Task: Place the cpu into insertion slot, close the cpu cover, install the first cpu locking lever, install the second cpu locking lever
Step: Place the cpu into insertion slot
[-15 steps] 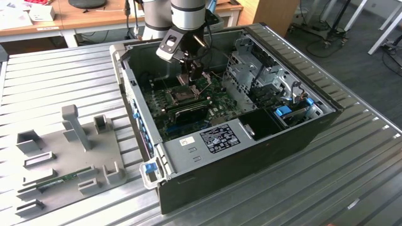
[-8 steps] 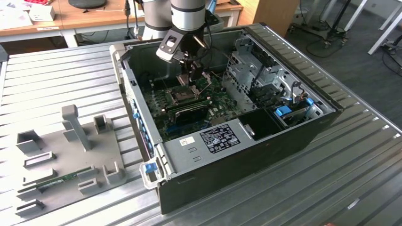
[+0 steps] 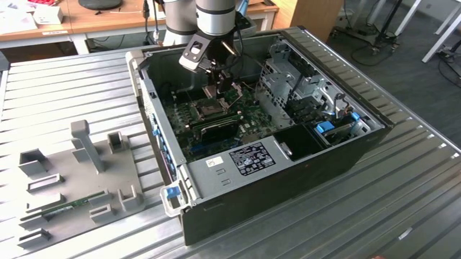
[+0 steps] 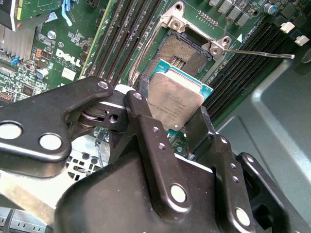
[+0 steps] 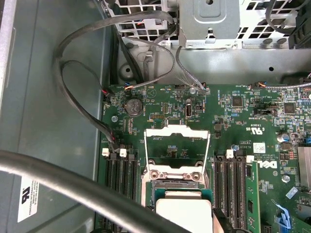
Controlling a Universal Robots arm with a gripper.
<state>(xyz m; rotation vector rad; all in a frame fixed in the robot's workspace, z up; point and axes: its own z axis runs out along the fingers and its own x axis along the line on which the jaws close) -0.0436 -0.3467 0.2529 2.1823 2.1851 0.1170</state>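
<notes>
Clasping the cpu (image 4: pixel 175 99) (ribbed metal table (image 3: pixel 61 86))

I count one cpu (image 4: pixel 175 99); one insertion slot (image 4: pixel 182 53); one cpu cover (image 5: pixel 177 133); one tool (image 4: pixel 170 114); one computer case (image 3: pixel 346 156); one ribbed surface (image 3: pixel 374 216); one grey fixture plate (image 3: pixel 79 178); one loose memory stick (image 3: pixel 68 208) on it; one coin cell (image 5: pixel 133 107) on the board; in the second wrist view I can make out one thin lever rod (image 4: pixel 262 53).

Even overhead room light keeps the exterior view bright, laying a soft sheen on the ribbed metal tabletop (image 3: pixel 65 81) and leaving shade inside the computer case (image 3: pixel 288 189), while the cpu (image 4: pixel 175 99) top gleams palely in the second wrist view.
</notes>
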